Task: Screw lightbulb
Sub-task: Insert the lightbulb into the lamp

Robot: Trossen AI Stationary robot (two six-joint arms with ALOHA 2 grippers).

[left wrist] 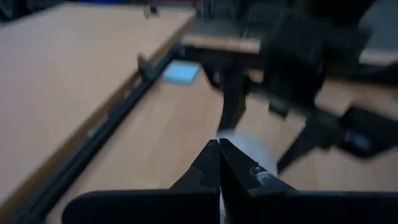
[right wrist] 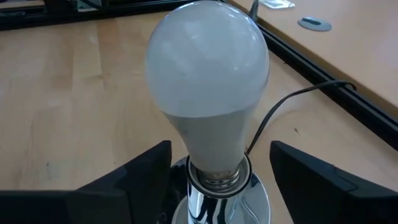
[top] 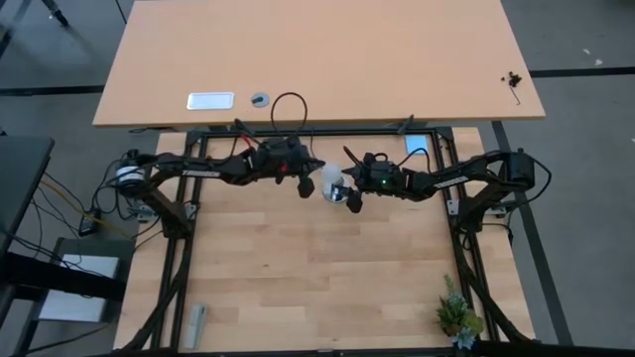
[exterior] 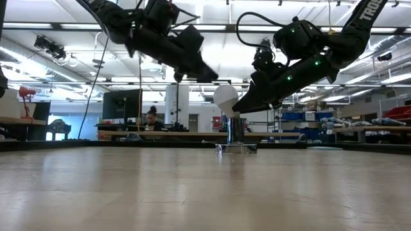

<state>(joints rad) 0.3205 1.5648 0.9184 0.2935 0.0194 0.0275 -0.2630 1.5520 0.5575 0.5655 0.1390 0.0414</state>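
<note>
The white lightbulb (right wrist: pixel 208 68) stands with its threaded base (right wrist: pixel 214 175) in the mouth of the shiny socket base (exterior: pixel 236 138), near the far middle of the table. In the low view it leans a little to one side. My right gripper (right wrist: pixel 221 149) is open, with one finger on either side of the bulb's neck and a gap at each. My left gripper (exterior: pixel 207 75) is shut and hangs just above and beside the bulb (top: pixel 332 180), holding nothing.
A thin black cord (right wrist: pixel 298 99) runs from the socket toward the far edge. A blue patch (top: pixel 415 145) lies at the far right, a small plant (top: pixel 458 317) at the near right corner and a grey bar (top: pixel 196 322) at the near left. A person (exterior: pixel 153 119) sits in the room beyond.
</note>
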